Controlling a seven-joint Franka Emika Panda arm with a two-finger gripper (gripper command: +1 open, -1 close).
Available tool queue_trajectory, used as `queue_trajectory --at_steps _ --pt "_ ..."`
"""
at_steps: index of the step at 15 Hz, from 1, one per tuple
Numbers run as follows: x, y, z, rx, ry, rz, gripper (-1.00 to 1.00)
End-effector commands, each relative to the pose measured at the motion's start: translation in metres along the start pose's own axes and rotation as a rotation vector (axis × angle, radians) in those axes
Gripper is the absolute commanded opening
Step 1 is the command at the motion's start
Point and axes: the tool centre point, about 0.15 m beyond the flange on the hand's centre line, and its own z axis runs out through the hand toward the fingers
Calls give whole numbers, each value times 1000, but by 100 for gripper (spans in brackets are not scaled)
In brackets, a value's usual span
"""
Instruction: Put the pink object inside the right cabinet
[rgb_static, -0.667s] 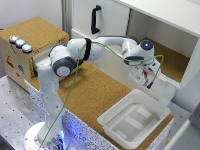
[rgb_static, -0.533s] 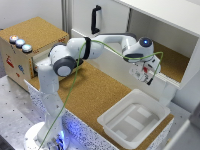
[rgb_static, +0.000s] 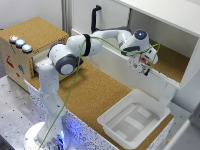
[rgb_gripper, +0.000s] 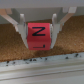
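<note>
In the wrist view the pink object (rgb_gripper: 38, 34) sits exactly between the two fingers (rgb_gripper: 21, 26) of the gripper (rgb_gripper: 39, 31), and each finger presses on one side of it. So the gripper is closed around the block and carries it. The block is almost a cube, so it has no clear long axis. The face turned toward the wrist camera shows a black mark like the letter N or Z, and its edges run parallel to the fingers. Under the block there is cork-brown floor, and nearer to the camera a pale strip with dark specks crosses the picture.

In the exterior view the arm reaches from its base toward the exterior view's right, and the gripper (rgb_static: 145, 62) hangs at the front edge of the right cabinet (rgb_static: 172, 60), over its low white front wall. The block itself is too small to see well there. The white plastic tub (rgb_static: 132, 120) stands on the table below, apart from the gripper. The small box with coloured buttons (rgb_static: 20, 42) is far off at the exterior view's left.
</note>
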Motion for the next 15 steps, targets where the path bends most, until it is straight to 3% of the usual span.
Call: queue_trajectory --at_steps 1,2,4,7,11,13,15 --pt "26 -16 38 -91 4 9 -100" --pt "26 -17 34 -89 4 17 100" --pt "20 -16 16 -50 15 48 100" --pt "4 -11 -7 -21 -24 58 100" --pt "-16 -3 -58 18 -7 82 100" --pt "-35 -2 -83 36 -26 90 100" --pt "-60 -6 -94 45 -93 91 100"
